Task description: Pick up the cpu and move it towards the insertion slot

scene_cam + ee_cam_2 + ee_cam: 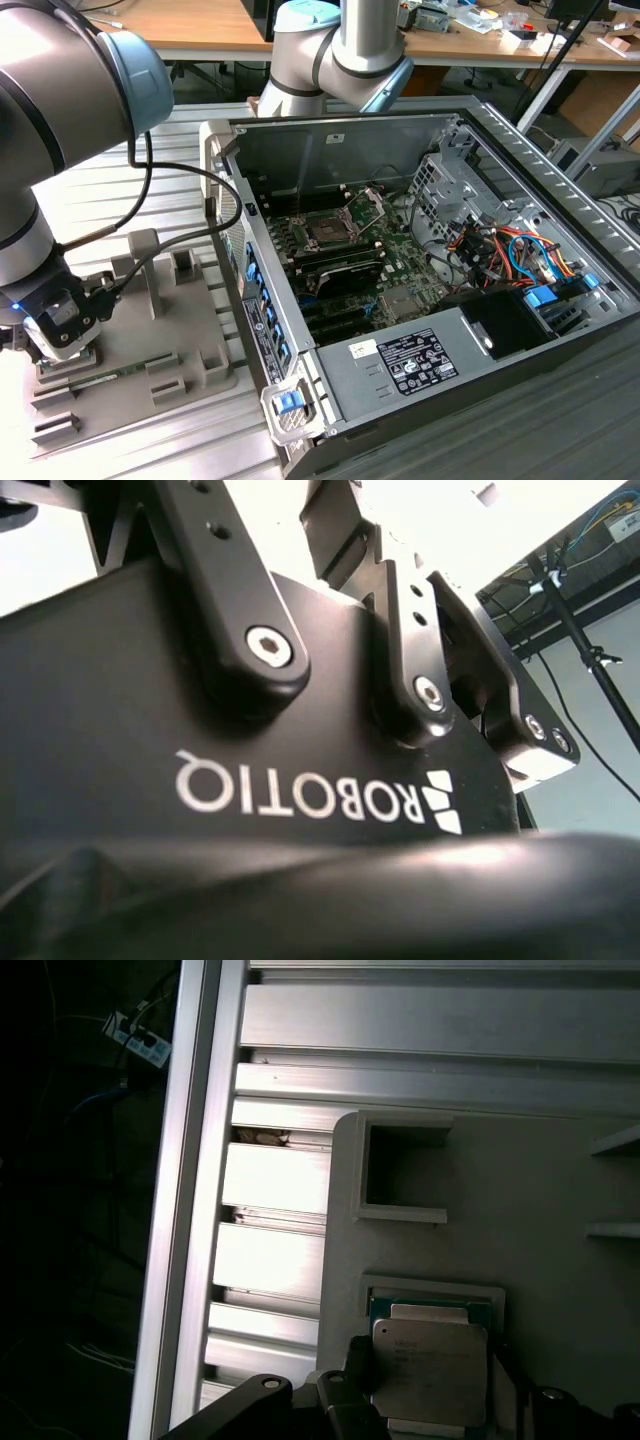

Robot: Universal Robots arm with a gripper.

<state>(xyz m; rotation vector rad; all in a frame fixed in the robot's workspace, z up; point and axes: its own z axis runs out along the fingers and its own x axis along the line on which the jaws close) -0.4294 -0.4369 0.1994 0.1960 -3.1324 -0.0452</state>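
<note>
The pincer (62, 335) hangs low over a grey fixture (150, 335) on the slatted metal worktop (190, 120). It is close to the fixture's outer edge, at the exterior view's left. In the first wrist view the cpu (430, 1365) lies flat in a shallow nest right under the pincer, which straddles it. Whether the pincer clamps the chip or stands just clear of its edges cannot be told.

Just beyond the cpu in that view is an empty square pocket (405, 1175). Past the fixture's rim run bright worktop slats, and then the worktop's edge drops into darkness. The second wrist view shows what the others do not: the pincer's black body and bolted links from very close.

The slot (328, 230) is well away from the pincer, inside the open case (250, 300). Its metal plate (372, 205) is tipped up on the far side. Between the pincer and the slot stand two upright fixture blocks (145, 265) and the case's near wall. A black cable (175, 172) loops from the arm across that gap. The space above the fixture and the open case is free. Beside the slot lie black memory slots (340, 265), and farther off are coloured wires (510, 250).
</note>
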